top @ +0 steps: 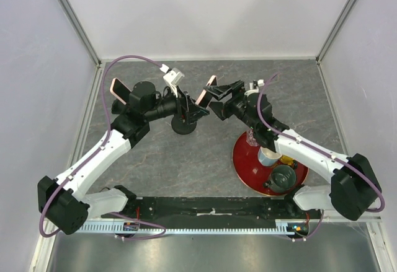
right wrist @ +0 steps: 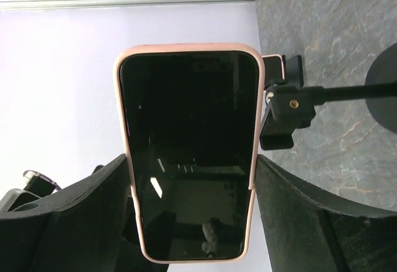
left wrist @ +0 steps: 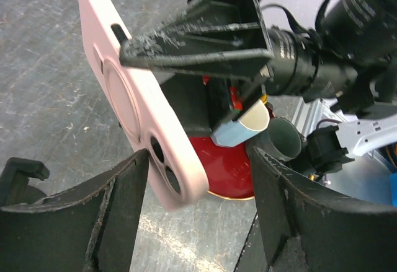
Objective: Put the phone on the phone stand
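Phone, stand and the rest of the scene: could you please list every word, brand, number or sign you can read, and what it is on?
None is legible.
The phone: dark screen, plain pink case, no brand showing.
The phone stand: no label.
The black lens barrel, left wrist view: tiny white print, too blurred to read.

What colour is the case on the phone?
Pale pink case on the phone, clearest in left wrist view.

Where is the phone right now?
In the top view, the phone is held in the right gripper near the middle of the table, just right of the stand.
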